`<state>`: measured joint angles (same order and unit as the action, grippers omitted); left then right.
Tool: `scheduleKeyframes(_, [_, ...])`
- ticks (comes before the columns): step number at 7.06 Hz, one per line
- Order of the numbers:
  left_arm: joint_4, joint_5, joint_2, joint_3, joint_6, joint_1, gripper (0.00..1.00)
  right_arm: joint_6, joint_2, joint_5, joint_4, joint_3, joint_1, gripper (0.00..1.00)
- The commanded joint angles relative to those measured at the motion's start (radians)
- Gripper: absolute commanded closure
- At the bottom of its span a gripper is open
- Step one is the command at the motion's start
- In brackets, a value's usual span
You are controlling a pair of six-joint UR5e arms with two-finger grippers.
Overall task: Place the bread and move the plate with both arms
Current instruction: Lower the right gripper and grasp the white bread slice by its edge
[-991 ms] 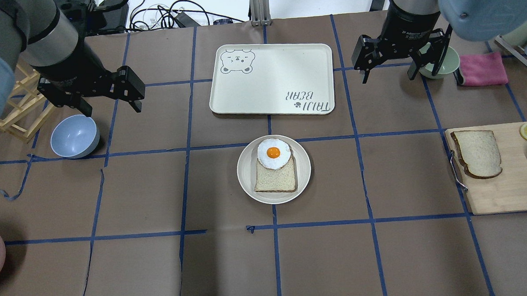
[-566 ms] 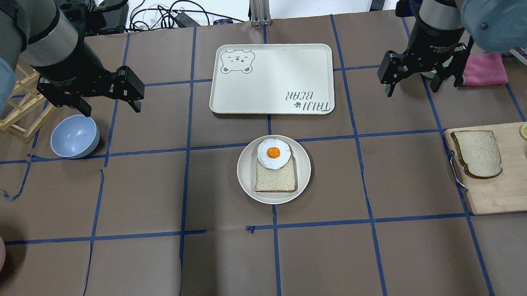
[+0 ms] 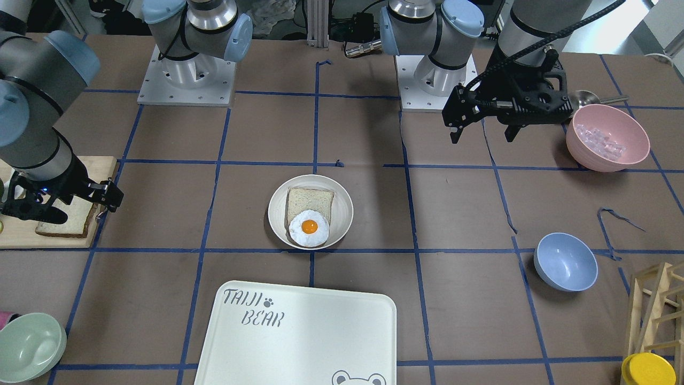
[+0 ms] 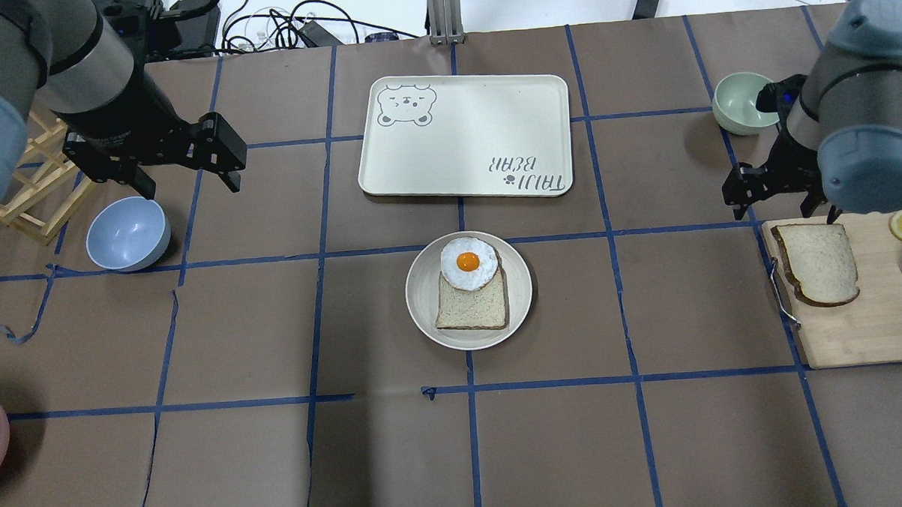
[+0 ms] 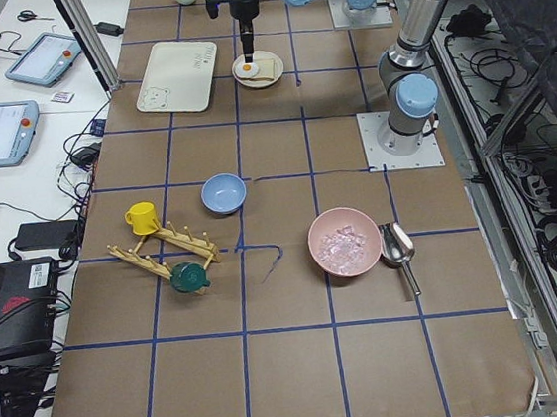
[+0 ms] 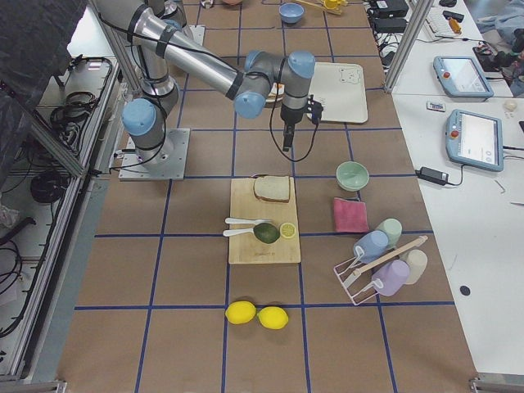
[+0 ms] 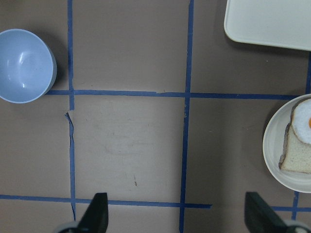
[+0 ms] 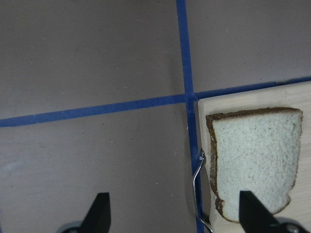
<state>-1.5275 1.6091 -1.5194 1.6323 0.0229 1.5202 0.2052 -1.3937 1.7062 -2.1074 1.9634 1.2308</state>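
**Entry 1, bread** (image 4: pixel 819 263). Flat on a wooden board (image 4: pixel 859 329) at the right edge of the desk (image 4: pixel 653 441), crust side toward the desk's middle. Untouched. Thin metal piece (image 4: pixel 782 294) just beside it, along the board's inner edge.

**Entry 2, plate** (image 4: pixel 422 299). At the middle of the desk, well apart from the board. Already carrying 1 paler slice (image 4: pixel 472 309) with 1 fried egg (image 4: pixel 468 262) overlapping its far end. Tray (image 4: pixel 476 117) just beyond, toward the far edge.

**Entry 3, right end effector** (image 8: pixel 175 213). Jaws spread wide, nothing held. Poised over the board's inner far corner, near the right edge; in the wrist view 1 finger over the bread's margin, the other over bare desk. Still well above the board.

**Entry 4, left end effector** (image 4: pixel 193 184). Jaws spread wide, nothing held. Parked toward the far-left corner, beside a blue bowl (image 4: pixel 126 233), well apart from the plate.

**Step in hand (judged).** Step 1 of 2: approach to the bread for pickup. Nothing placed yet; plate not yet moved.

**Next move (judged).** Further shift toward the right edge until both fingers straddle the slice, then descent to the board and closing on the crust edges. Low, flat slice: fingertips needed right at board level. Metal piece a likely snag on the inner side.
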Motion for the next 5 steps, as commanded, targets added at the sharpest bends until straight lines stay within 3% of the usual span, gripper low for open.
scheduleKeyframes(1, [0.001, 0.002, -0.007, 0.001, 0.0, 0.0, 0.0, 0.017, 0.073, 0.079, -0.121, 0.084, -0.042, 0.13])
scheduleKeyframes(4, [0.001, 0.003, -0.004, 0.0, 0.0, 0.0, 0.0, 0.071, 0.114, 0.15, -0.149, 0.089, -0.045, 0.45])
scheduleKeyframes(5, [0.0, 0.006, -0.001, 0.001, 0.0, 0.0, 0.0, 0.072, 0.116, 0.17, -0.144, 0.094, -0.043, 0.61])
